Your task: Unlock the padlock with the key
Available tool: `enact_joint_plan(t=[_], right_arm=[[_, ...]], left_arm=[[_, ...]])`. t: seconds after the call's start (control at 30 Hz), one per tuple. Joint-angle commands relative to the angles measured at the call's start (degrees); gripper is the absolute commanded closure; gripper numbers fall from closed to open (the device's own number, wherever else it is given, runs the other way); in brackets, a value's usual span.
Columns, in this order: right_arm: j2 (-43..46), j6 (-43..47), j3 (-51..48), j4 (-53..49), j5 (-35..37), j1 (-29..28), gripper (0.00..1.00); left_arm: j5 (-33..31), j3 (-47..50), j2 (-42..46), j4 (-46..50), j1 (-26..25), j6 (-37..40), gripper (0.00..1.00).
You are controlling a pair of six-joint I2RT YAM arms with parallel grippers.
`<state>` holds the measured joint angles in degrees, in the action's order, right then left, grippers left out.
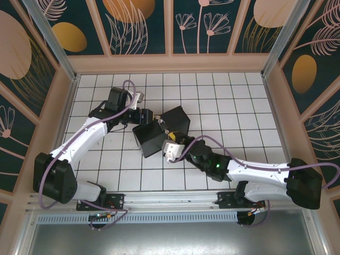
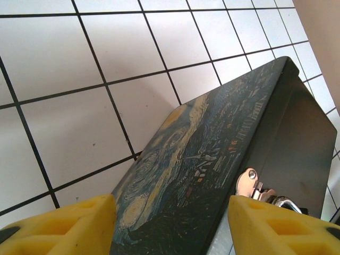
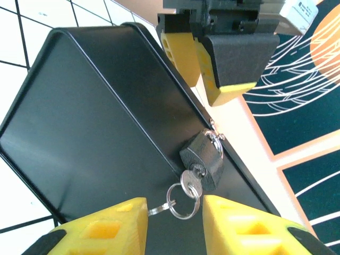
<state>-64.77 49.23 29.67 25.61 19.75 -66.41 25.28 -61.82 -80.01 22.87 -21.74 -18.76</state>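
1. Right wrist: the padlock [image 3: 204, 159] is hung on the box [image 3: 95, 122], with the key [image 3: 190, 183] inserted.
2. The right claw [image 3: 175, 212] is held open near the key; the left claw is part open.
3. The tiny, stiff, slippery key is best pinched by its flat head.

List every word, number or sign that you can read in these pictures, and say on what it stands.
No text can be read with certainty.
The white label at the top right of the right wrist view: small dark print, too blurred to read.
The padlock: no legible marking.
The painted lid of the black box: a picture only, no words.
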Motion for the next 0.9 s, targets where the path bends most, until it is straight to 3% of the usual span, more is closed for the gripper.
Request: enact_joint_plan(t=[0.0, 0.7, 0.87], right_arm=[[-0.7, 1.0, 2.3, 3.3, -1.8, 0.6, 0.67], [-4.4, 1.0, 4.3, 2.6, -3.9, 3.1, 0.78], [-3.8, 0.5, 4.4, 1.5, -4.4, 3.1, 0.75]], left_arm=[[1.3, 0.9, -0.5, -1.4, 0.2, -0.5, 0.42], [2.7, 2.1, 0.0, -1.1, 0.2, 0.9, 0.44], [2.4, 2.1, 0.1, -0.8, 0.2, 1.2, 0.44]])
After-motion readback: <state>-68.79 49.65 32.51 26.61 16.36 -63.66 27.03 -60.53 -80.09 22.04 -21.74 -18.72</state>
